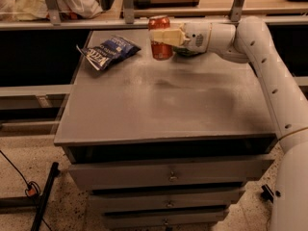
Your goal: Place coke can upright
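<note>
The pincer (156,34) reaches in sideways over the far part of the bench (159,105). It is clamped around the middle of the coke can (161,50), which stands upright in its grip, silver top up; whether the can's base touches the bench I cannot tell. Beyond the pincer's fingertips, apart from the can, lies a dark blue chip bag (108,51).

You will find the gripper (163,34) at the far edge of the table (163,109), reaching in from the right of the view and clasped around the coke can (161,51), which is upright. Left of the can and apart from it lies the chip bag (108,51). Just right of the can, under the wrist, a snack bag (186,53) is mostly hidden. Drawers (168,174) sit below the tabletop.
</note>
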`<move>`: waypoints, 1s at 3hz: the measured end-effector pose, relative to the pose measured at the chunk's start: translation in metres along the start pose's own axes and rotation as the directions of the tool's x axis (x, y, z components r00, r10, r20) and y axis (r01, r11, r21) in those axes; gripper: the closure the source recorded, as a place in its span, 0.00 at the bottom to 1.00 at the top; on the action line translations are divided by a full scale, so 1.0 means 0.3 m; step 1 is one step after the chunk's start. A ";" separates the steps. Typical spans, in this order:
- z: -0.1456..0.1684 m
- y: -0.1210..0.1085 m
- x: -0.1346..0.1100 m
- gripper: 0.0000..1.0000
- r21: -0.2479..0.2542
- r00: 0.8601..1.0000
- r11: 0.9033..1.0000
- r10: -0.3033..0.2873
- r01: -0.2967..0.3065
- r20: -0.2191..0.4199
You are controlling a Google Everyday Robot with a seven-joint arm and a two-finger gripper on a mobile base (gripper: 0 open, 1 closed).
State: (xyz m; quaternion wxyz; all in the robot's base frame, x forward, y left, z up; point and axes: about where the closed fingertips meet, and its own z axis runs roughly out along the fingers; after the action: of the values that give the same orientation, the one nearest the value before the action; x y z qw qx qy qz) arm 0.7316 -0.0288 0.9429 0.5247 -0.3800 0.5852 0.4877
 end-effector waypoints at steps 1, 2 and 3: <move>-0.024 0.025 -0.032 1.00 -0.038 0.999 0.999 -0.029 0.031 0.040; -0.043 0.040 -0.052 1.00 -0.040 0.997 0.997 -0.067 0.068 0.030; -0.062 0.051 -0.059 1.00 -0.028 0.995 0.995 -0.096 0.096 0.012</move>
State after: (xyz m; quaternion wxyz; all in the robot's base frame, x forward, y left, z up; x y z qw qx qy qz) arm 0.7154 -0.0444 0.9624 0.5451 -0.4125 0.5565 0.4723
